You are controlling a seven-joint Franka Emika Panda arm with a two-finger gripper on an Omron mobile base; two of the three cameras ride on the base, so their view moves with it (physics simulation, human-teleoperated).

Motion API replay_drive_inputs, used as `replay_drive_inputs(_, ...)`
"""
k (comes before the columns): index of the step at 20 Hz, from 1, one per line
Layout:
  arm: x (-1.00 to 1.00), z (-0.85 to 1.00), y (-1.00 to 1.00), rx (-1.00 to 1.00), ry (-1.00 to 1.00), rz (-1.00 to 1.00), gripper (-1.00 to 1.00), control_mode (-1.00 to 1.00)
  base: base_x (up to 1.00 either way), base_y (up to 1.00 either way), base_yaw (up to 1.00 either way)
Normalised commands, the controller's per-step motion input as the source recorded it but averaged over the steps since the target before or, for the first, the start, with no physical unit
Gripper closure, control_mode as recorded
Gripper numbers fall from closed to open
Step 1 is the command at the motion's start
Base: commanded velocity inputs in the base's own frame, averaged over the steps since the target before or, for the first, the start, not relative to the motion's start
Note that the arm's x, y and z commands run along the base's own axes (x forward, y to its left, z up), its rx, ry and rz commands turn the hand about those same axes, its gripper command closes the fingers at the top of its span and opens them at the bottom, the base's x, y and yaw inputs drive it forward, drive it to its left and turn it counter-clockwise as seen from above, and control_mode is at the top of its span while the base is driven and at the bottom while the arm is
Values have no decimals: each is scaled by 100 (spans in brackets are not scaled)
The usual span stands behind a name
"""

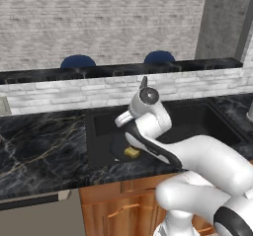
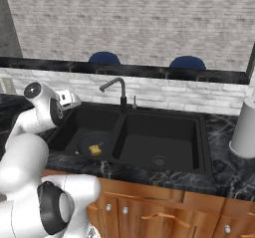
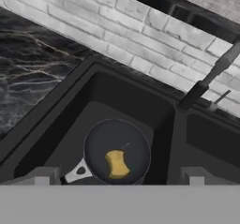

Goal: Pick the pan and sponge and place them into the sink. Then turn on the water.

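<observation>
- Gripper [image 3: 117, 178] — above the sink's left basin, near the faucet's left; fingers [image 3: 40, 176] spread wide apart, holding nothing.
- Pan [image 3: 117, 152] — dark, round, flat on the floor of the left basin, left of the faucet [image 2: 118, 90]; light grey handle toward the basin's front.
- Sponge [image 3: 116, 164] — yellow block, lying inside the pan.
- Sink [image 2: 164, 171] — black, double basin, set in dark marble counter [image 1: 39, 146]; faucet at the divider, rear edge.
- White cylinder [image 2: 244, 127] — on the counter, well right of the faucet.
</observation>
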Motion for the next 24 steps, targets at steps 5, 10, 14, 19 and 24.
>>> replay_drive_inputs(5,-99,3,-51,14,0,-24,-100,-100,0,0,0)
replay_drive_inputs(10,-60,42,-74,26,18,-28,-100,-100,0,0,0)
replay_drive_inputs(14,-15,39,-88,41,42,-35,-100,-100,0,0,0)
replay_drive_inputs(19,-3,27,-92,51,27,-23,-100,-100,0,0,0)
replay_drive_inputs(24,0,0,-22,21,1,-2,-100,-100,0,0,0)
